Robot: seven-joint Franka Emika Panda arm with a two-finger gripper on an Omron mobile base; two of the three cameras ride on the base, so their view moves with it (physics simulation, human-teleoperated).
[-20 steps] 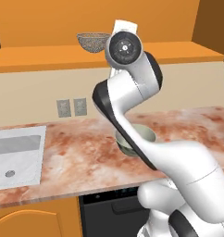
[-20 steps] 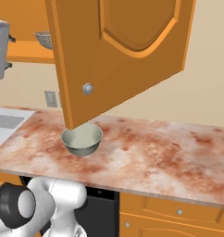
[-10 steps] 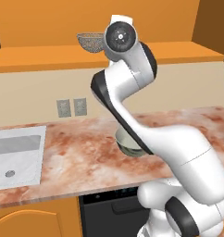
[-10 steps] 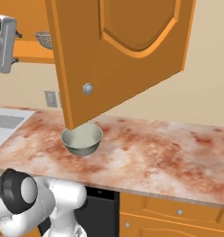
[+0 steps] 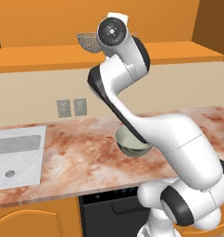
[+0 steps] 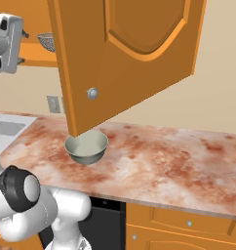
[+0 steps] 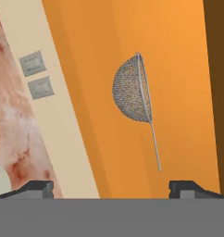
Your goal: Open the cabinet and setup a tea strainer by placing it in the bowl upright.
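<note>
A marbled pink counter [image 5: 86, 157] is running under a beige wall [image 5: 35, 92] holding two grey outlets [image 5: 71, 107], beside a white sink [image 5: 16, 155].

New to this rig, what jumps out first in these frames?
The big orange cabinet door hangs swung open over the marble counter, just above the pale bowl. Next, the white arm reaches up to the cabinet shelf, where the mesh tea strainer sits ahead of the gripper, its jaws wide apart and holding nothing.
</note>
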